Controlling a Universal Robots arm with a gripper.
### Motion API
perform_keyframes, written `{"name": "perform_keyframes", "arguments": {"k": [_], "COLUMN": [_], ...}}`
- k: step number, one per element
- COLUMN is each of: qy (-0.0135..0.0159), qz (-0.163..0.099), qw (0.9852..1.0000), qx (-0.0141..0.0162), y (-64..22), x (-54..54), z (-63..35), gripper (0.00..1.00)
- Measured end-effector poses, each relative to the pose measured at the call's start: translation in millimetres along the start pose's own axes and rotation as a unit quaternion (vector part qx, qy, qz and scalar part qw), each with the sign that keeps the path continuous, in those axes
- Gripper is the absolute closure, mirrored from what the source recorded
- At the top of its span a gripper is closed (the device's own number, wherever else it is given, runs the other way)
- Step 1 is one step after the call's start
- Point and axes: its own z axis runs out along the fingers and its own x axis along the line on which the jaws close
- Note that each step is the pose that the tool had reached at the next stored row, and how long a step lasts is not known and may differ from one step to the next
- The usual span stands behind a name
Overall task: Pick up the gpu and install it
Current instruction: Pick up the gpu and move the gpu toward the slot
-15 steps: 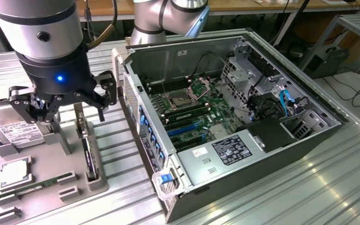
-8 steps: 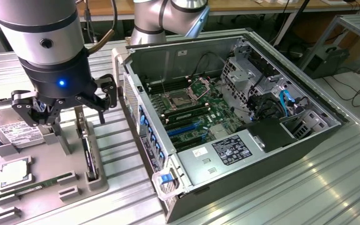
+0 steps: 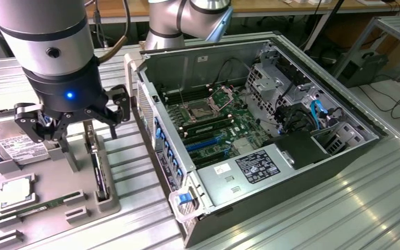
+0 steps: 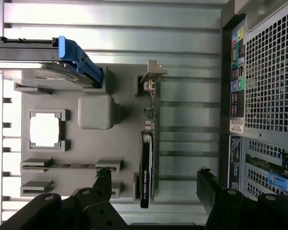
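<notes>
Between the wide-open jaws of the gripper point(image 4: 153, 184), seen from the wrist, lies the gpu point(image 4: 145, 163). It is a thin black card standing on its edge in a slot of the grey fixture tray point(image 4: 127, 139). The card sits nearer one of the fingers point(image 4: 103, 181) than the other, and neither finger touches it. Its silver bracket point(image 4: 151, 76) is at the end farthest from the jaws.

In the exterior view the gripper point(image 3: 71, 130) hangs spread above the tray point(image 3: 61, 179), and the gpu point(image 3: 99, 172) stands upright just below it, on the side nearest the case. Nothing is held.

Beside the card on the tray are a grey block point(image 4: 96, 111), a square processor point(image 4: 44, 130) in its frame, a slim memory stick point(image 4: 69, 166) and a hard drive point(image 4: 29, 64) with a blue clip point(image 4: 79, 60).

Just beyond the tray, toward the exterior view's right, the open computer case point(image 3: 207, 57) lies on its side on the slatted metal table point(image 3: 366, 208), with its motherboard point(image 3: 214, 120) exposed.
</notes>
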Motion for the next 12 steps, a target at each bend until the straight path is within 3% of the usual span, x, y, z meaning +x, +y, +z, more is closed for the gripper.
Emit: {"name": "perform_keyframes", "arguments": {"k": [12], "qy": [0.0000], "qz": [0.000], "qw": [1.0000], "qx": [-0.0001], "y": [-0.4], "x": [0.1], "z": [7.3], "gripper": [0.19]}}
